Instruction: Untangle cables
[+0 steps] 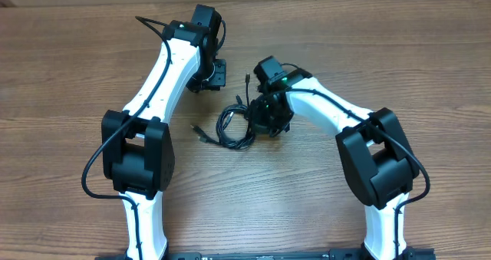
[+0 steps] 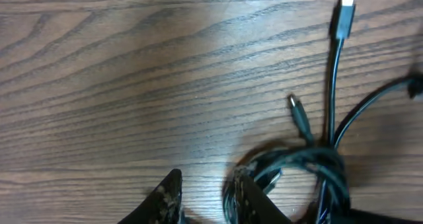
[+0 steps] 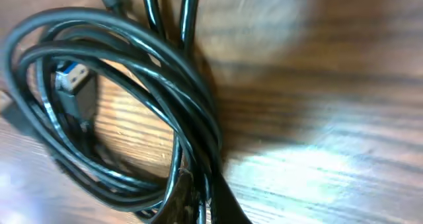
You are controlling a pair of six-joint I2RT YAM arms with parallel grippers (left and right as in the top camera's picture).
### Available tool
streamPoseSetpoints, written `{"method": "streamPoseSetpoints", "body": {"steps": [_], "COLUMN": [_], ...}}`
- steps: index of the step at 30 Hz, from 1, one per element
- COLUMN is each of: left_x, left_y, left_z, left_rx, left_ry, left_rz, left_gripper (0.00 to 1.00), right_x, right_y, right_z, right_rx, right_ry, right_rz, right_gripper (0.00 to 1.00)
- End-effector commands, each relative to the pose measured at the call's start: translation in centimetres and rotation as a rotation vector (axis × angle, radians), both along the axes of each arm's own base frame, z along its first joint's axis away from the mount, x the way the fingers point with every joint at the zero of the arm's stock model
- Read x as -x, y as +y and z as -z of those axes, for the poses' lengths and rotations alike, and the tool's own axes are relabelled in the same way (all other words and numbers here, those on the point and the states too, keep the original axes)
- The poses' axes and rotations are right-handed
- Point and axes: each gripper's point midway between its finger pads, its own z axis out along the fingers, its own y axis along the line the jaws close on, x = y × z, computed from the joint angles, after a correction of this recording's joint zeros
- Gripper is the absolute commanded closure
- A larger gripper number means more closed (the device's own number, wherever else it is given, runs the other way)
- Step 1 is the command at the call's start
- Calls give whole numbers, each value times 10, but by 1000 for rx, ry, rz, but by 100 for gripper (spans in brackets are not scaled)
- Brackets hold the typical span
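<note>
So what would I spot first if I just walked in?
The messy coil of black cables in the middle of the wooden table catches your eye first. A blue-tipped plug peeks through its loops. The right pincer is pinched shut on the coil's edge.

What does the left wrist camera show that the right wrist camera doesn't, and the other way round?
Only the left wrist: a silver-tipped plug and a smaller plug on loose ends reaching away from the bundle, plus the left end effector, open. Only the right wrist: a blue-tipped plug inside the loops, and the right end effector shut on the cable coil. Both: the cable coil on the wooden table.
</note>
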Motion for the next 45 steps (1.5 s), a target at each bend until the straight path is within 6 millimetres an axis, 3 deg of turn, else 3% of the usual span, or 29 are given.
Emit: {"method": "streamPoseSetpoints", "body": {"steps": [1, 8, 20, 21, 22, 23, 29, 38, 45], "left_x": [4, 13, 12, 11, 11, 11, 12, 10, 12], "left_y": [-14, -42, -43, -42, -40, -39, -39, -36, -36], "left_z": [-6, -7, 5, 5, 6, 6, 7, 7, 8], "left_rx": [87, 238, 235, 227, 214, 205, 203, 185, 184], "left_ry": [3, 20, 31, 31, 31, 33, 36, 27, 38], "left_rz": [119, 294, 345, 344, 342, 340, 342, 340, 339], "left_gripper": [72, 69, 69, 53, 17, 0, 0, 0, 2], "right_x": [-13, -21, -31, -30, -30, -28, -34, -54, -59], "right_y": [-9, -14, -15, -16, -16, -17, -31, -26, -37], "right_z": [-6, -7, -6, -6, -6, -5, 2, -2, 1], "right_rx": [-78, -97, -82, -81, -81, -78, 16, 8, 76], "right_ry": [26, -33, -85, -92, -98, -100, -141, -271, -289], "right_rz": [53, -29, -36, -56, -73, -93, -107, -196, -183], "right_gripper": [96, 96, 96, 96, 96, 96, 96, 96, 93]}}
